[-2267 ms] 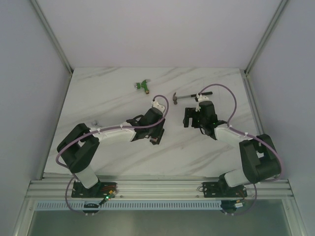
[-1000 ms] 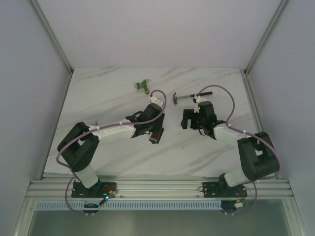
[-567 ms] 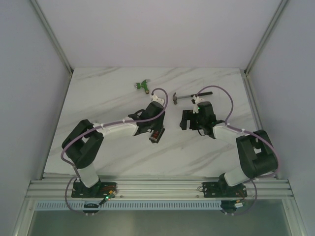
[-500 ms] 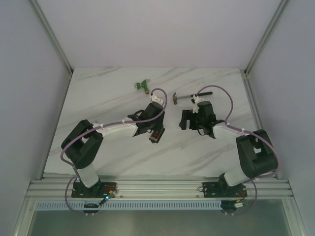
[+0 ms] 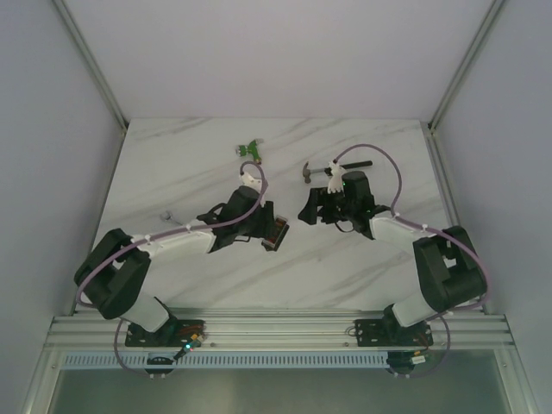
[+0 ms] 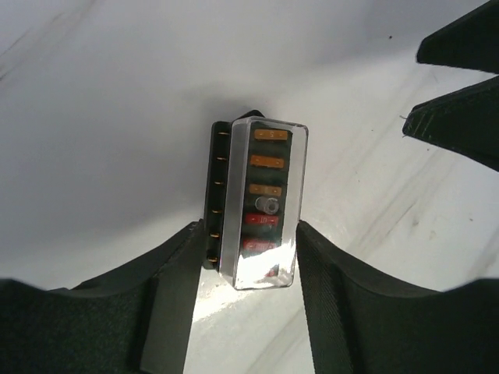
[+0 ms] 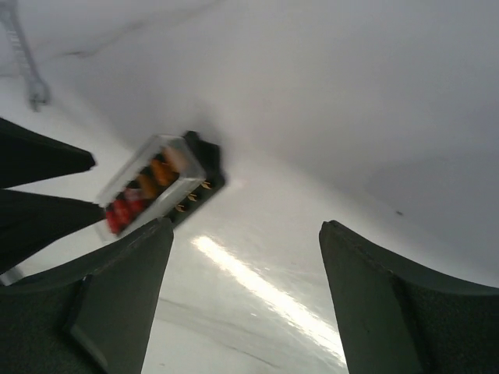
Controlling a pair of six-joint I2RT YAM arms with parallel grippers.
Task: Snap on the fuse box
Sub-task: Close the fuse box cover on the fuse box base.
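The fuse box is a small black block with orange and red fuses under a clear lid, and it lies on the white marble table. In the left wrist view the fuse box has its near end between my left gripper fingers, which are above it and not touching its sides. My left gripper reaches it from the left. My right gripper is open and empty, just right of the box. In the right wrist view the fuse box sits left of the wide-open right gripper.
A hammer lies behind the right arm. A small green tool lies at the back centre. A small metal piece lies to the left. Frame posts stand at the table's back corners.
My left wrist has swung left and slightly higher, and its fingers still flank the fuse box from the left. My right gripper has moved left toward the box. The box stayed put.
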